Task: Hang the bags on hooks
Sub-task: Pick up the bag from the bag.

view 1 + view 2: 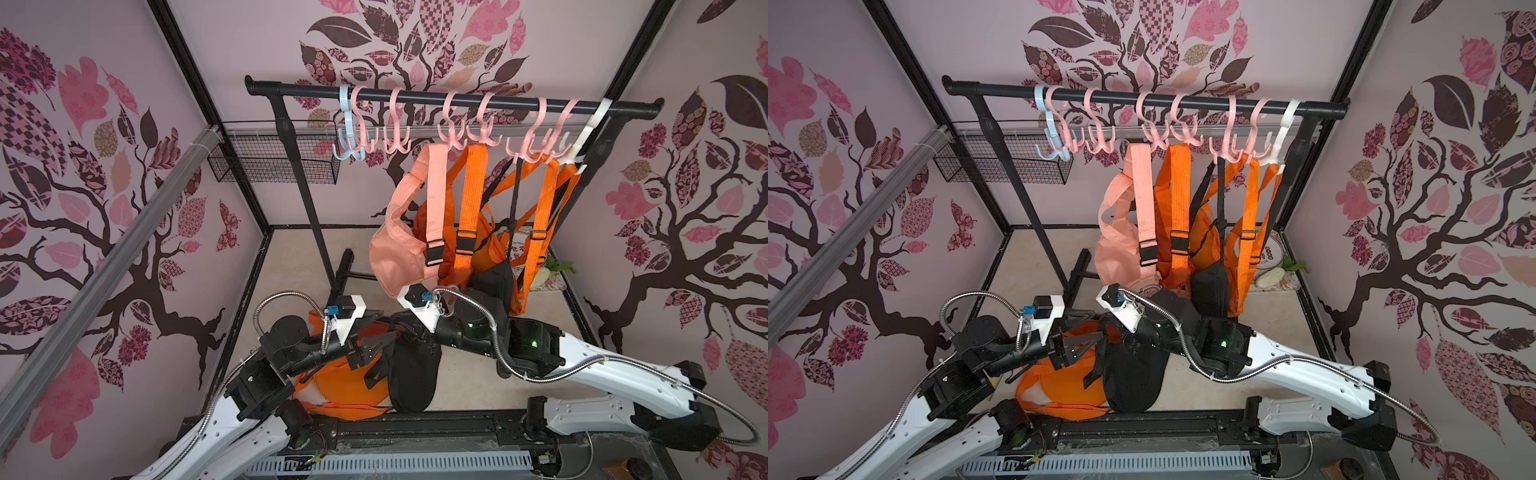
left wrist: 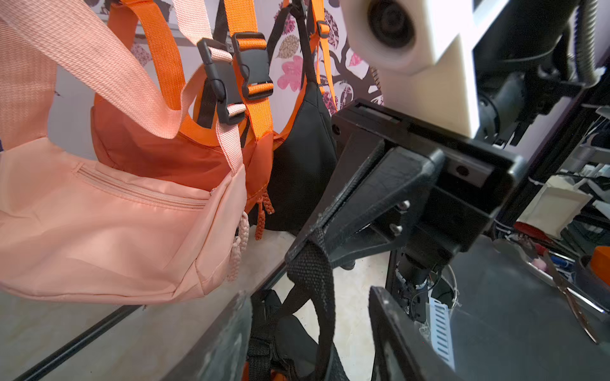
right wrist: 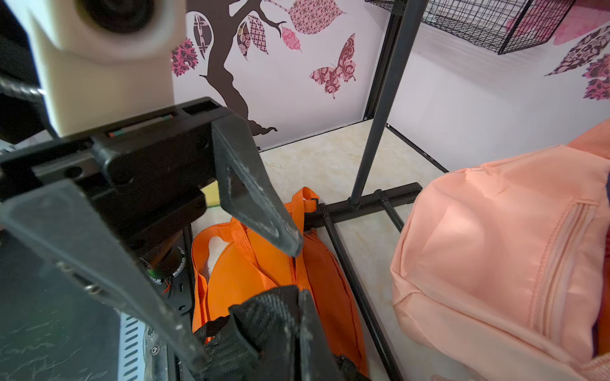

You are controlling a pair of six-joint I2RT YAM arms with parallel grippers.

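A black bag [image 1: 413, 370] hangs low over the floor from its black webbing strap [image 2: 325, 313]. My right gripper [image 3: 290, 336] is shut on that strap, as the left wrist view also shows at the right gripper [image 2: 307, 244]. My left gripper [image 2: 307, 346] is open, with one finger on each side of the strap just below the right gripper and a gap to both fingers. In a top view the left gripper [image 1: 380, 332] and right gripper [image 1: 401, 328] meet tip to tip. Pink hooks [image 1: 397, 129] and a blue hook [image 1: 347, 124] hang bare on the black rail [image 1: 415, 97].
A pink bag [image 1: 399, 257], orange bags [image 1: 469, 199] and another black bag [image 1: 494, 278] hang from hooks on the rail's right half, close behind the grippers. An orange bag [image 1: 345, 386] lies on the floor under the left arm. The rack post [image 1: 307, 199] and wire basket [image 1: 274, 162] stand left.
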